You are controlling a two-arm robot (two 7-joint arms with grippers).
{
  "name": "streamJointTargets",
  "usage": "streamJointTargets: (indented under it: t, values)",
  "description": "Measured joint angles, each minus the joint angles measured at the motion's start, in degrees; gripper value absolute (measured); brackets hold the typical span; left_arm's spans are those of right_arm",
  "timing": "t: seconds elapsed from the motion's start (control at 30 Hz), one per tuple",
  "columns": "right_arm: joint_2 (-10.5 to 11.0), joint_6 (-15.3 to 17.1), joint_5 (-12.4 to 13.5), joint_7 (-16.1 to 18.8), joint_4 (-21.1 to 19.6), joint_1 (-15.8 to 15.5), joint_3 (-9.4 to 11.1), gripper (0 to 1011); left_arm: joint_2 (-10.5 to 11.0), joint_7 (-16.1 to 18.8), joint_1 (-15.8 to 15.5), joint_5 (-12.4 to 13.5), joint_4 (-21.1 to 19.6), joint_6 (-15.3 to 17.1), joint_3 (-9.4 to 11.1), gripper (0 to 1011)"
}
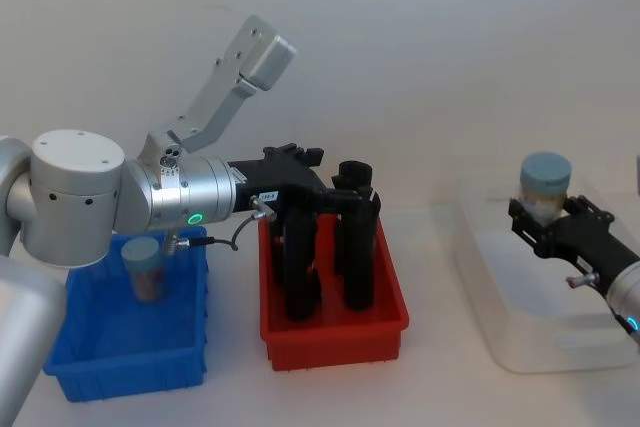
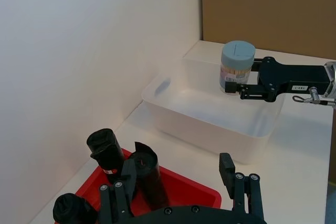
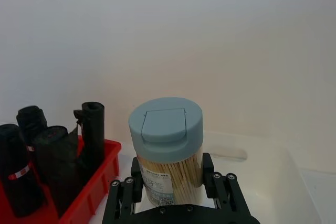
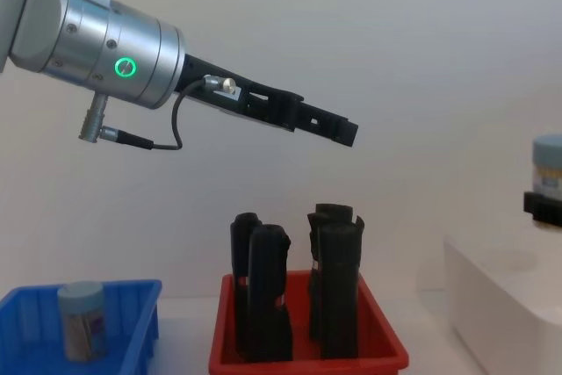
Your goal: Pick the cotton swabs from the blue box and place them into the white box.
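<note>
Right gripper: clamped on one tub of cotton swabs, tub upright, grey-blue lid on top.
Held tub: above the white box, clear of its rim.
Second tub: upright in the blue box (well apart from both grippers).
Left gripper: fingers spread, empty, raised over the red bin of black rolls.

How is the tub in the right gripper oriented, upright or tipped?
Upright: the cotton swab tub stands lid-up, clamped in the right gripper over the white box.
</note>
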Motion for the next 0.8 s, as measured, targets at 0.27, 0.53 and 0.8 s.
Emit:
streamJointTargets:
  t: [0.27, 0.53, 0.8]
  values:
    - [0.56, 3.04, 0.07, -1.12, -0.19, -0.7, 0.4, 647, 0.0, 0.0, 0.0, 0.0, 0.0, 0.0, 0.0, 1004]
    - [0.74, 4.49, -0.1, -1.04, 0.04, -0.86, 0.48, 647, 0.0, 0.0, 0.0, 0.0, 0.0, 0.0, 0.0, 1004]
    - [0.86, 5.22, -0.36, -0.67, 0.27, -0.99, 0.52, 720, 0.0, 0.0, 0.0, 0.0, 0.0, 0.0, 0.0, 1004]
